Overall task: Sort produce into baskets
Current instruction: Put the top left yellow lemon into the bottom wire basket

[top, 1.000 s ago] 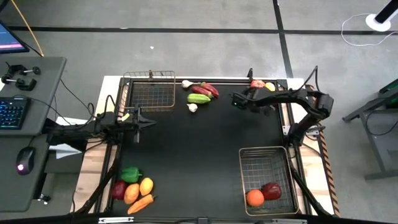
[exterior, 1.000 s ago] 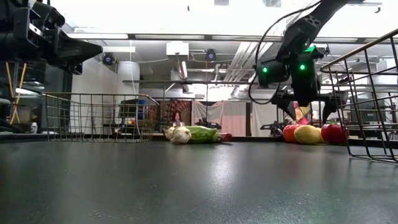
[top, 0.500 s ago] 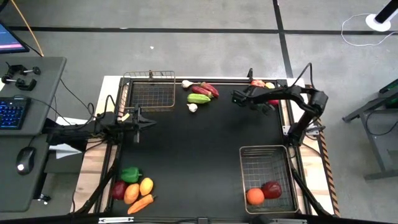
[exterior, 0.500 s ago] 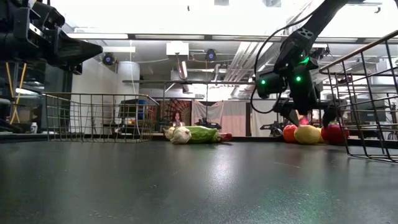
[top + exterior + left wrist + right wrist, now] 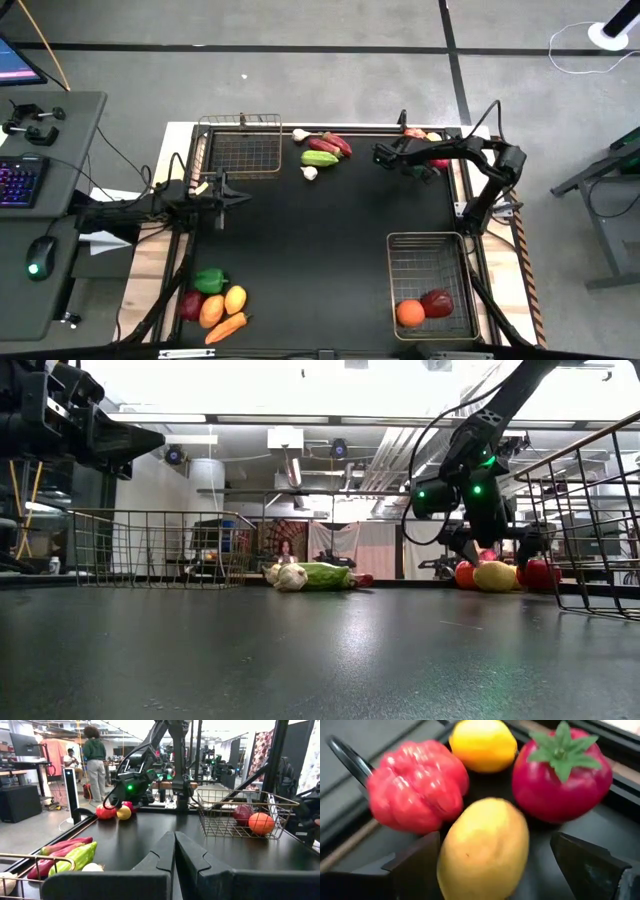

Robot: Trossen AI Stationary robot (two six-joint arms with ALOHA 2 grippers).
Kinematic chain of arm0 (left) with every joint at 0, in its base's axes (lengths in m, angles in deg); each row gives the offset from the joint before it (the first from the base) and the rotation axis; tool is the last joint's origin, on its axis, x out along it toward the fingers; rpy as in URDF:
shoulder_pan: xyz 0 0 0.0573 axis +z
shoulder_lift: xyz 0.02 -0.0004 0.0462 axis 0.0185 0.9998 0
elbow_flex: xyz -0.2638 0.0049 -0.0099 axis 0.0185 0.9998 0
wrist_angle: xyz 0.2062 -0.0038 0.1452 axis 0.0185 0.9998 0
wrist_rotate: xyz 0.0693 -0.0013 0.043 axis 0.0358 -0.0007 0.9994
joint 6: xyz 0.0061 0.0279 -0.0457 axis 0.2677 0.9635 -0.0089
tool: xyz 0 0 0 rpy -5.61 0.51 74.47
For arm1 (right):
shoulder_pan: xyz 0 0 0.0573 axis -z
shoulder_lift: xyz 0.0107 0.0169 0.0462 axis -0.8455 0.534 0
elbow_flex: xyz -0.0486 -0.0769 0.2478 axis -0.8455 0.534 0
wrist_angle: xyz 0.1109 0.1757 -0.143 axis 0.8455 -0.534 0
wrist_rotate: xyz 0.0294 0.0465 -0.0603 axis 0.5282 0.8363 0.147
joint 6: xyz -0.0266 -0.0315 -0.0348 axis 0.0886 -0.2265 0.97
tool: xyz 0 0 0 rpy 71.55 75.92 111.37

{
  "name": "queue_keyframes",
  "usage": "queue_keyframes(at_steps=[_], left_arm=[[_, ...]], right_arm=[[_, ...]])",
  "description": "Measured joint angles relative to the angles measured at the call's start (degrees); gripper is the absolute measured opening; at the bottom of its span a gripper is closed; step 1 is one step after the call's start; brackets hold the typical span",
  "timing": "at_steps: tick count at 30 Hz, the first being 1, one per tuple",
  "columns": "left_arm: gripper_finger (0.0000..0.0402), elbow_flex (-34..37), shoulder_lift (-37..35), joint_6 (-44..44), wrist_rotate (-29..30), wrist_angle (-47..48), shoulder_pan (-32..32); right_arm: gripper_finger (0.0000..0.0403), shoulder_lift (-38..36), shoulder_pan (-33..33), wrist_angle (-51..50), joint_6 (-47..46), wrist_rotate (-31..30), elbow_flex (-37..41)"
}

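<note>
Two pieces only are sitting sorted so far: an orange (image 5: 409, 314) and a dark-red fruit (image 5: 436, 304) are lying together in the silvery basket (image 5: 392, 268) at the near right of the desk (image 5: 320, 240), while the coppery-rimmed basket (image 5: 240, 122) at the far left is looking bare from above. Everything else is waiting out on the desk. At the far right corner, the right pincer (image 5: 485, 851) is hovering with its fingers spread wide around a yellow lemon (image 5: 482, 851), gripping nothing yet; just beyond it are crowding a ribbed red piece (image 5: 417, 785), a second lemon (image 5: 483, 743) and a red tomato-like fruit with a green stalk (image 5: 561, 773). Along the far edge, a green cucumber (image 5: 320, 158), dark-red pieces (image 5: 330, 144) and white garlic (image 5: 309, 173) are lying in a loose cluster. Down at the near left corner, a green pepper (image 5: 209, 280), a red apple (image 5: 190, 304), a yellow fruit (image 5: 235, 298) and a carrot (image 5: 226, 327) are bunching together. The left pincer (image 5: 238, 199) is waiting clenched and empty over the desk's left side. By my reckoning, the sorting is barely begun, with the lemon looking like the next pick.
</note>
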Motion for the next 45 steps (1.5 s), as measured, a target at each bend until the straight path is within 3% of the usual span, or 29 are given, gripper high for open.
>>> queue_keyframes(at_steps=[3, 15, 24, 29, 37, 45], left_arm=[[0.0001, 0.0, 0.02, -0.01, -0.01, -0.01, -0.02], [0.0001, 0.0, 0.02, 0.0, 0.0, -0.02, 0.0], [0.0001, -0.01, 0.01, 0.0, 0.0, -0.01, 0.0], [0.0001, 0.0, 0.02, 0.0, 0.0, -0.02, -0.02], [0.0001, 0.0, 0.01, 0.0, 0.0, -0.02, -0.01], [0.0001, 0.0, 0.02, 0.0, 0.0, -0.02, 0.0]], right_arm=[[0.0371, 0.9, 0.63, -0.07, 1.53, 2.51, 0.04], [0.0363, 5.0, 0.58, -0.28, 4.53, 2.97, 0.04], [0.0293, 5.03, 0.58, -0.48, 8.8, 2.66, 0.04], [0.0236, 5.03, -0.29, -1.34, 17.25, 3.99, -0.29], [0.023, 1.33, -9.06, -10.49, 30.06, 3.12, -4.76], [0.0241, -6.93, -27.68, -22.7, 34.27, -0.3, -14.0]])
